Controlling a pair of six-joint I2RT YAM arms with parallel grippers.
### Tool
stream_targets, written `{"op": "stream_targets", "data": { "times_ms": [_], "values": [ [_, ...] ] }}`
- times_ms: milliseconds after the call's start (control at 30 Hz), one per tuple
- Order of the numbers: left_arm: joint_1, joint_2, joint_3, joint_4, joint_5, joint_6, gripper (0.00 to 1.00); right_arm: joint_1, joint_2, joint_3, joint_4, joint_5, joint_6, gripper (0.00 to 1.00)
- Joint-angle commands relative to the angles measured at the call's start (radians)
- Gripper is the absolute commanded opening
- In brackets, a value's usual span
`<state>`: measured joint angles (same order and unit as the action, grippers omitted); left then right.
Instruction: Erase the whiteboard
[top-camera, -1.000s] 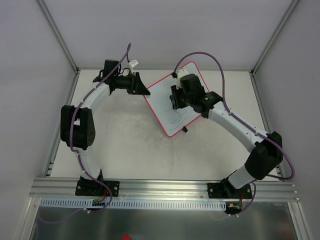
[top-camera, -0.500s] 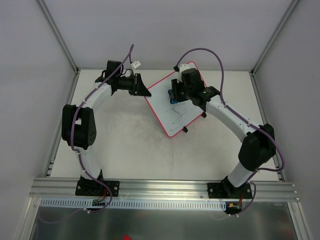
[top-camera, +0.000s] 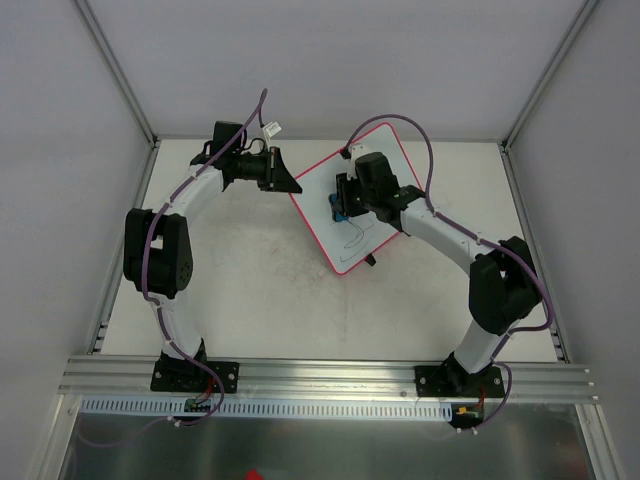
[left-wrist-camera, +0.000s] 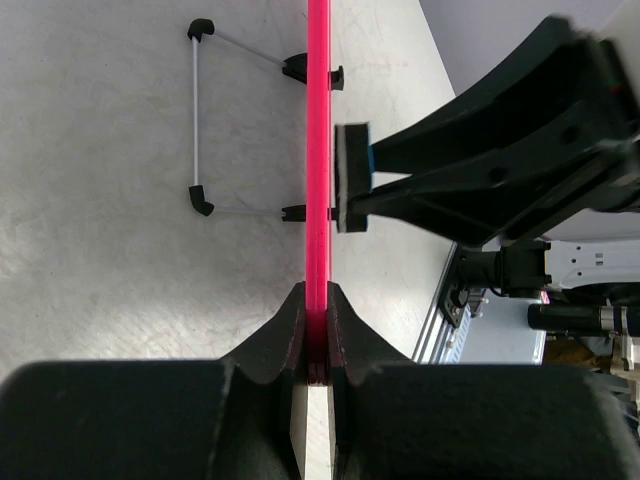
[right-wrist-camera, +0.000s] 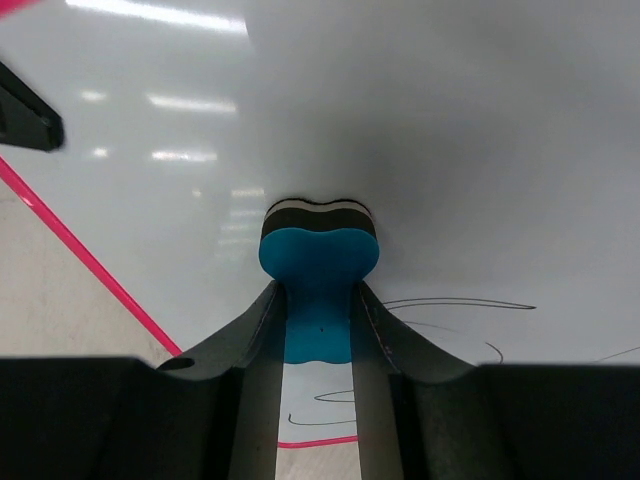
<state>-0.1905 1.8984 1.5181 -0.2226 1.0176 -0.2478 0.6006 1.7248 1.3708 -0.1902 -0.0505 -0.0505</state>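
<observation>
The whiteboard sits at the far side of the table, a bit right of the middle. It is turned so that one corner points near and one points far. It is white with a thin pink rim.

The left gripper reaches in from the left and meets the board at its left corner. In the left wrist view the two black fingers are pinched tight on the pink rim of the whiteboard, one finger on each side. The rim runs straight up the middle of that view. On the left side of the rim there is a thin wire stand with small black ends.

The right gripper is over the middle of the board. It is clamped on a small blue eraser. In the right wrist view the eraser sticks out between the fingers, and its dark soft side is against the white face of the whiteboard. The left wrist view shows the eraser from the side, touching the board.

Thin dark scribbles lie on the board near the eraser. From above, the scribbles are on the near part of the board, just nearer than the right gripper.
</observation>
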Motion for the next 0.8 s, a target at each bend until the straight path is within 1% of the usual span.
{"op": "stream_targets", "data": {
  "times_ms": [0, 167, 333, 633, 733, 767],
  "values": [
    [-0.015, 0.013, -0.001, 0.022, 0.058, 0.030, 0.00, 0.025, -0.059, -0.074, 0.106, -0.012, 0.011, 0.00],
    [-0.015, 0.014, -0.003, 0.020, 0.073, 0.050, 0.00, 0.057, -0.090, -0.177, 0.182, 0.014, -0.025, 0.00],
    [-0.015, 0.024, 0.004, 0.020, 0.082, 0.050, 0.00, 0.083, -0.099, -0.214, 0.244, 0.018, -0.046, 0.00],
    [-0.015, 0.022, 0.010, 0.022, 0.084, 0.042, 0.00, 0.131, -0.090, -0.228, 0.247, 0.024, -0.083, 0.00],
    [-0.015, 0.014, 0.008, 0.022, 0.073, 0.044, 0.00, 0.140, -0.094, -0.245, 0.245, 0.043, -0.084, 0.00],
    [-0.015, 0.014, 0.010, 0.022, 0.073, 0.047, 0.00, 0.140, -0.093, -0.246, 0.244, 0.084, -0.075, 0.00]
  ]
}}
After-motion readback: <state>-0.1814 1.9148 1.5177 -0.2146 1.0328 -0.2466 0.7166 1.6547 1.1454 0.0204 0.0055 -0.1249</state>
